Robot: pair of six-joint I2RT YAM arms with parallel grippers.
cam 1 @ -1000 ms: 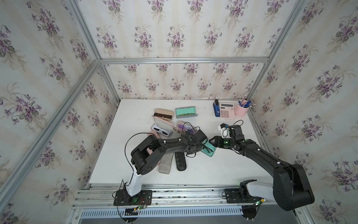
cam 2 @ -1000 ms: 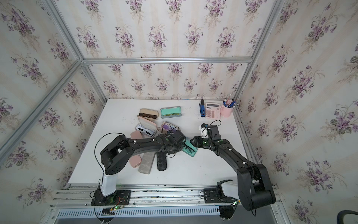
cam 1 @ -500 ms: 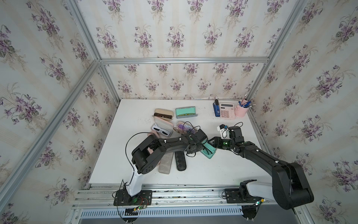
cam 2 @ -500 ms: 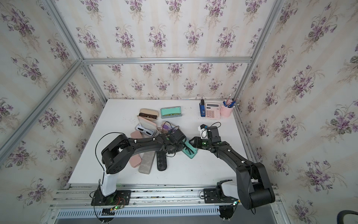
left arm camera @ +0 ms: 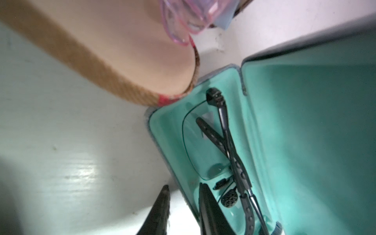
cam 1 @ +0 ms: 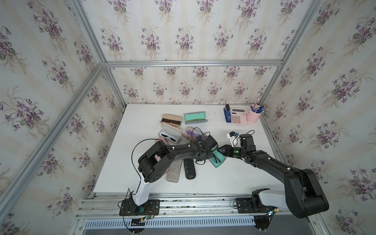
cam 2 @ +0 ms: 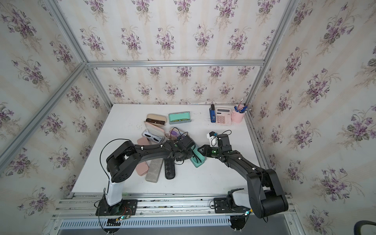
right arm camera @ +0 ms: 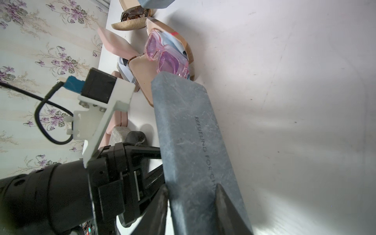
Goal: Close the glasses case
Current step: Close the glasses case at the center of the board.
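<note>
The case lies open just off the table's centre toward four o'clock, with glasses inside. At its nine o'clock we see the left gripper pinched narrowly on its near wall. At two o'clock the right gripper straddles the raised lid; we cannot tell whether it clamps.

In both top views the left arm's wrist hides much of the open teal glasses case. The wrist views cut off the left fingers and right fingers at the frame edge. The lettering on the lid vanishes behind one finger, and the tan glasses case is blurred.
</note>
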